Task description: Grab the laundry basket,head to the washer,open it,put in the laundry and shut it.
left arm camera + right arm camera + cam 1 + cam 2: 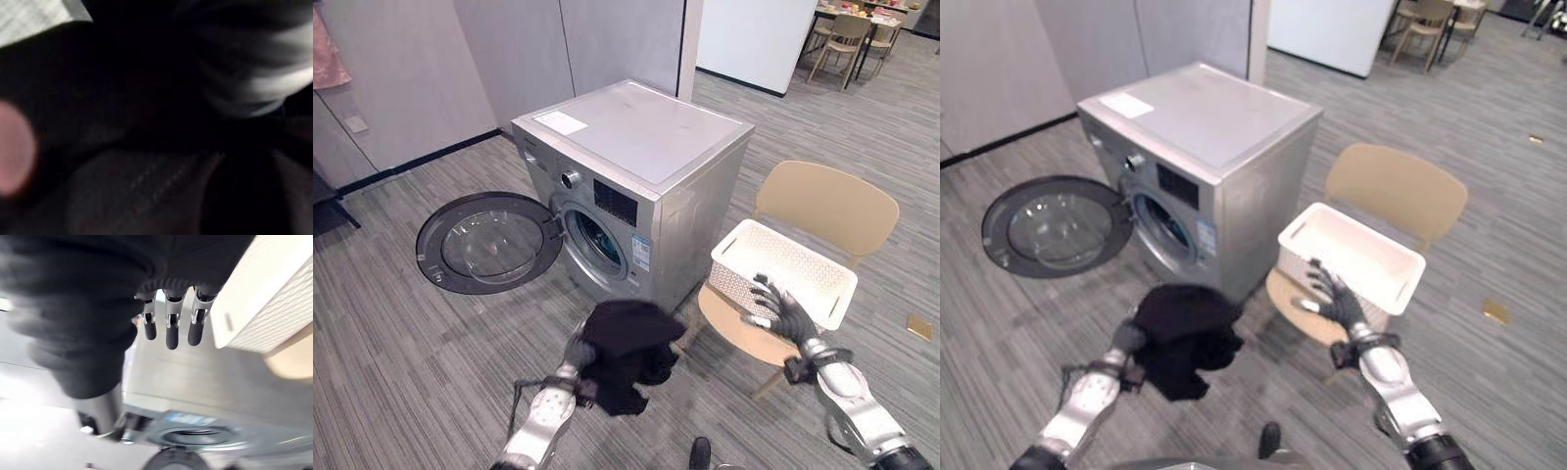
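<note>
Washer [636, 186]: 1, door [487, 242] open.
Basket [783, 271]: 1, on chair [822, 211].
Black garment [626, 352]: 1, over left hand [578, 352]; fingers can't be read.
Right hand [781, 311]: fingers spread.

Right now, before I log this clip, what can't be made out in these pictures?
- Left hand: its fingers are buried under the black garment, so the grip can't be read; the left wrist view is dark cloth.
- Washer drum: too dark past the open door to see whether anything is inside.
- White laundry basket on the tan chair: the right hand, fingers spread, covers its near rim; contact is unclear.
</note>
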`<state>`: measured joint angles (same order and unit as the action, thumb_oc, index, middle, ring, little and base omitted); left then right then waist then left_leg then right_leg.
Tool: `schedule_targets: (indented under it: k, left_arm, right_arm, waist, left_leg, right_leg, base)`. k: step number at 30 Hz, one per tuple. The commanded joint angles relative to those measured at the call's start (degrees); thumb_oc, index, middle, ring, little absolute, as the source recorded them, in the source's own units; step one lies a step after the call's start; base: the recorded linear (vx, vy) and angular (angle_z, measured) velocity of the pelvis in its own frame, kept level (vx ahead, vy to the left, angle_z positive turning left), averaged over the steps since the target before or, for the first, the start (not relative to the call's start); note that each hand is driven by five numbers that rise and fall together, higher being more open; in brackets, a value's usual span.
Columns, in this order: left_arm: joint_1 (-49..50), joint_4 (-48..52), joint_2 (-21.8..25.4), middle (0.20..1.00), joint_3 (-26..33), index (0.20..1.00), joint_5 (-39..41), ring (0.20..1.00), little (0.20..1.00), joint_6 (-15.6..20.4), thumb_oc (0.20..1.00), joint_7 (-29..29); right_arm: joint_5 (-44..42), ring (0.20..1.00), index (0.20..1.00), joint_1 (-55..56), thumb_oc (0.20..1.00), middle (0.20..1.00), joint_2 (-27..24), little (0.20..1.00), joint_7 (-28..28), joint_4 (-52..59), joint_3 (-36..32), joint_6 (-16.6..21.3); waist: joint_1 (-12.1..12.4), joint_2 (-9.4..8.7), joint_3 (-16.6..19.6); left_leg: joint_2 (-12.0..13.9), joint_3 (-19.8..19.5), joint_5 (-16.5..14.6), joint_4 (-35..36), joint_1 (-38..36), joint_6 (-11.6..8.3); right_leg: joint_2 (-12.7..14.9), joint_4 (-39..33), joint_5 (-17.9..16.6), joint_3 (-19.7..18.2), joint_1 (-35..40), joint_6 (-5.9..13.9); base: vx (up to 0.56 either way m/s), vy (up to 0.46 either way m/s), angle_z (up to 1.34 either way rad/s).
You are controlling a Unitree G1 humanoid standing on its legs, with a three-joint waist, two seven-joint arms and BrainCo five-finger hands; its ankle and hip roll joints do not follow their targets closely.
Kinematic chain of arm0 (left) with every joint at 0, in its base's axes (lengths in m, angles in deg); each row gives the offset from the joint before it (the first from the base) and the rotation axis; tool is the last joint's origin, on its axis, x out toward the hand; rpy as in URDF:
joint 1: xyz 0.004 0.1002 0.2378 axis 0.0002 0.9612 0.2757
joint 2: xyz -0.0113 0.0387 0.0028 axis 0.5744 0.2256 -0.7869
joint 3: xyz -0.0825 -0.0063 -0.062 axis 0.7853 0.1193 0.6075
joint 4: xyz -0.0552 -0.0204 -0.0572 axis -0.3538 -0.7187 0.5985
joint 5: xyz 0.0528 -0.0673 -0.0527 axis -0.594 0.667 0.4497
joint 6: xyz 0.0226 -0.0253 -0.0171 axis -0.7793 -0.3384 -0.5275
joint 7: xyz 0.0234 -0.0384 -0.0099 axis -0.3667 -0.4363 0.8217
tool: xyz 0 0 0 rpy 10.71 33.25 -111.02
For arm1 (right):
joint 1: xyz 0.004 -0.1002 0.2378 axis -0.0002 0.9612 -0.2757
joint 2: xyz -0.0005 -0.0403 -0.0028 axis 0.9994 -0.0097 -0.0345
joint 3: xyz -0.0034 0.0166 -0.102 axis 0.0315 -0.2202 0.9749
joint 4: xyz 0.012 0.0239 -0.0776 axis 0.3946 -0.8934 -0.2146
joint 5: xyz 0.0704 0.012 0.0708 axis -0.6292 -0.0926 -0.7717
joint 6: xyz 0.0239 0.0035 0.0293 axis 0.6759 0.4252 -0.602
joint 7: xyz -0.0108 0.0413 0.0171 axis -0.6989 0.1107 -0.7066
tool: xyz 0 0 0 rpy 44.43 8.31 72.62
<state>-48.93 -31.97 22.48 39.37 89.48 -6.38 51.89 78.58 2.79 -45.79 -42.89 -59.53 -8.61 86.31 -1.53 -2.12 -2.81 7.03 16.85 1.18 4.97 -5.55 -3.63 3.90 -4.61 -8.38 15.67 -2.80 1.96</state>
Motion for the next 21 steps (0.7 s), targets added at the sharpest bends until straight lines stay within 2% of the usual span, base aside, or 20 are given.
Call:
schedule_targets:
  k: [1,4,7,9,10,11,13,14,15,16,17,19,20,21]
  left_arm:
    - [-2.82,0.06,1.51,0.2,2.4,0.2,3.03,0.2,0.2,2.4,0.2,-2.09]
    - [-0.31,-4.67,1.01,0.2,6.8,0.2,2.07,0.2,0.2,2.49,0.2,-1.03]
    - [-0.34,-4.68,1.02,0.2,6.83,0.2,2.06,0.2,0.2,2.5,0.2,-1.02]
    - [-1.59,-13.39,-0.08,0.2,11.46,0.2,-0.51,0.2,0.2,2.5,0.2,4.77]
    - [-1.65,-13.41,-0.07,0.2,11.46,0.2,-0.51,0.2,0.2,2.5,0.2,4.77]
    - [-2.26,-13.81,-0.62,0.2,12.2,0.2,0.19,0.2,0.2,2.62,0.2,6.37]
    - [-2.8,-14.77,-0.78,0.2,12.37,0.2,0.32,0.2,0.2,2.65,0.2,7.09]
    - [-3.42,-15.57,-1.13,0.2,12.49,0.2,0.43,0.2,0.2,2.56,0.2,7.83]
    - [-3.6,-15.18,-1.57,0.2,12.84,0.2,0.64,0.2,0.2,2.35,0.2,8.52]
    - [-3.56,-15.13,-1.57,0.2,12.86,0.2,0.64,0.2,0.2,2.31,0.2,8.53]
    - [-3.39,-15.43,-2.25,0.2,13.03,0.2,0.32,0.2,0.2,2.14,0.2,9.26]
    - [-3.56,-15.4,-2.43,0.2,12.99,0.2,-0.47,0.2,0.2,1.79,0.2,9.53]
    - [-3.56,-15.38,-2.46,0.2,12.99,0.2,-0.51,0.2,0.2,1.76,0.2,9.56]
    - [-3.43,-14.66,-2.71,0.2,12.66,0.2,-1.07,0.2,0.2,1.44,0.2,8.93]
  right_arm:
    - [8.68,1.0,1.0,-2.46,1.0,1.0,-0.01,1.0,-1.39,0.73,0.08,2.37]
    - [13.59,1.0,1.0,0.0,1.0,1.0,0.3,1.0,-1.89,-6.84,1.19,2.18]
    - [13.6,1.0,1.0,-0.07,1.0,1.0,0.33,1.0,-1.87,-6.9,1.22,2.21]
    - [14.36,1.0,1.0,-0.29,1.0,1.0,2.83,1.0,-0.91,-13.44,2.94,2.15]
    - [14.37,1.0,1.0,-0.34,1.0,1.0,2.85,1.0,-0.9,-13.47,2.93,2.16]
    - [14.24,1.0,1.0,-0.93,1.0,1.0,3.5,1.0,-0.04,-15.71,3.14,1.81]
    - [14.05,1.0,1.0,-1.28,1.0,1.0,3.84,1.0,0.54,-16.76,3.2,1.72]
    - [14.07,1.0,1.0,-1.48,1.0,1.0,4.18,1.0,1.1,-17.54,3.05,1.6]
    - [14.58,1.0,1.0,-1.34,1.0,1.0,4.59,1.0,1.81,-18.15,2.79,1.02]
    - [14.6,1.0,1.0,-1.36,1.0,1.0,4.6,1.0,1.83,-18.18,2.83,1.03]
    - [14.98,1.0,1.0,-1.34,1.0,1.0,5.26,1.0,2.69,-19.46,2.75,0.63]
    - [15.31,1.0,1.0,-1.24,1.0,1.0,5.43,1.0,3.21,-19.83,2.38,0.35]
    - [15.32,1.0,1.0,-1.25,1.0,1.0,5.43,1.0,3.22,-19.84,2.38,0.35]
    - [15.89,1.0,1.0,-1.52,1.0,1.0,5.61,1.0,3.43,-20.5,2.4,-0.15]
  waist:
    - [0.31,-0.7,0.15]
    - [0.72,-0.45,-0.78]
    - [0.68,-0.47,-0.61]
    - [1.95,-0.73,-3.94]
    - [1.9,-0.74,-3.83]
    - [2.68,-0.98,-6.01]
    - [2.89,-0.97,-6.45]
    - [2.91,-1.04,-6.73]
    - [2.53,-0.73,-6.55]
    - [2.49,-0.72,-6.53]
    - [2.06,-0.37,-6.26]
    - [1.37,0.04,-6.11]
    - [1.3,0.05,-6.1]
    - [1.11,0.4,-5.91]
  left_leg:
    - [-1.31,-1.43,-0.96,0.03,3.13,0.16]
    - [-1.27,-1.99,-0.88,0.03,2.49,0.1]
    - [-1.27,-1.99,-0.72,0.03,2.79,0.11]
    - [-1.12,-3.5,-1.04,-3.8,5.18,-0.08]
    - [-1.12,-3.56,-0.93,-3.87,5.46,-0.06]
    - [-0.88,-4.35,-1.02,-7.46,9.11,-0.54]
    - [-0.75,-4.41,-0.92,-8.57,10.65,-0.74]
    - [-0.07,-2.97,-0.54,-9.51,12.34,-1.01]
    - [1.86,2.25,-0.68,-8.89,12.13,-1.41]
    - [1.85,2.24,-0.65,-8.85,12.14,-1.41]
    - [3.39,7.39,0.73,-7.79,12.39,-1.26]
    - [4.8,12.0,1.99,-6.77,12.45,-1.38]
    - [4.76,11.94,2.11,-6.67,12.45,-1.4]
    - [5.51,14.67,2.31,-5.96,12.17,-1.16]
  right_leg:
    - [0.7,1.92,12.36,-2.1,6.35,4.54]
    - [0.38,2.3,13.13,-2.26,6.65,4.29]
    - [0.38,2.27,12.98,-2.25,6.38,4.25]
    - [0.22,3.17,14.05,-1.7,6.04,3.48]
    - [0.23,3.15,13.93,-1.65,5.83,3.46]
    - [0.71,3.67,14.46,-0.09,5.21,2.93]
    - [0.97,3.85,14.63,1.04,4.94,2.75]
    - [1.43,3.83,14.95,3.5,4.94,2.57]
    - [1.83,3.55,16.05,6.21,5.9,2.77]
    - [1.82,3.53,16.03,6.24,5.9,2.77]
    - [2.22,3.27,16.02,9.37,6.83,2.96]
    - [3.02,3.87,16.25,12.49,7.32,2.87]
    - [3.03,3.91,16.29,12.57,7.31,2.87]
    - [3.71,4.5,16.34,14.8,7.66,2.92]
  base:
    - [0.01,-0.031,-0.02]
    - [0.01,-0.024,0.01]
    - [-0.01,-0.014,0.0]
    - [-0.07,-0.074,0.02]
    - [-0.15,-0.056,0.05]
    - [-0.11,-0.024,0.08]
    - [-0.09,-0.019,0.49]
    - [0.04,0.033,0.86]
    - [0.06,0.036,0.82]
    - [0.16,0.146,0.86]
    - [0.11,0.145,1.08]
    - [0.1,0.171,1.22]
    - [0.13,0.239,1.45]
    - [0.1,0.167,1.36]
